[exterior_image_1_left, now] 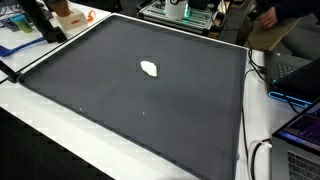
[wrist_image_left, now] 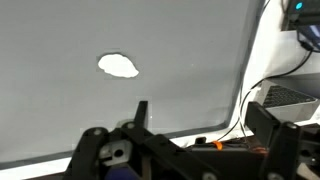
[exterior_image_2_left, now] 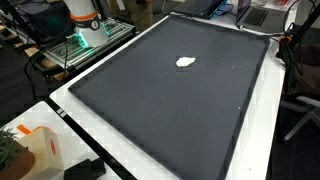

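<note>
Dark mat [exterior_image_1_left: 190, 110] on white table [exterior_image_1_left: 50, 130], white lump [exterior_image_1_left: 150, 69]

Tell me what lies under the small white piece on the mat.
The white piece lies flat on the dark mat, which covers a white table. The patch of mat directly beneath it is hidden; nothing else shows there.

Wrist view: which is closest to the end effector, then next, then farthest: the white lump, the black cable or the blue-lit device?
1. Black cable, just right of the end effector.
2. White lump, upper left.
3. Blue-lit device, top right corner.
</note>
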Motion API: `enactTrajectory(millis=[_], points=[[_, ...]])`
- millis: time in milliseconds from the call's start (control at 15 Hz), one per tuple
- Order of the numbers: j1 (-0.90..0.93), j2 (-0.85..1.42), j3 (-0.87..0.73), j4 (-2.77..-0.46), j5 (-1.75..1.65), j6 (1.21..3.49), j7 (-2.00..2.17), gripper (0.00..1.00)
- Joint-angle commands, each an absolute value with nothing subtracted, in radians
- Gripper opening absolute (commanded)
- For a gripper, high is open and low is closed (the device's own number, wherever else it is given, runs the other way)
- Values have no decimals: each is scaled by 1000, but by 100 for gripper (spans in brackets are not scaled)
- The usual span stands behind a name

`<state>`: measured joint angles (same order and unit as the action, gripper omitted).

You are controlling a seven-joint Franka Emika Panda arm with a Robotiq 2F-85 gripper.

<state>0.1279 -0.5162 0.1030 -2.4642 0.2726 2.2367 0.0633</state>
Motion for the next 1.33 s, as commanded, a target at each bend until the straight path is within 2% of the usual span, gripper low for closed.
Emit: enactTrajectory(millis=[0,400,467,533,600,1000,1267], points=[[86,-522,93,-2583,128,2401,-38,100],[107,-464,8,-2855,28,2833,-254,100],[127,-352,-10,-2772,66,2890,-241,100],[170,-333,-42,-2800,102,2935,-259,100],[121,-410,-5,-2801,44,2855,-218,100],[159,-319,-33,-2776,66,2917,-227,100],[210,-190,-64,-2771,155,3192,-209,100]])
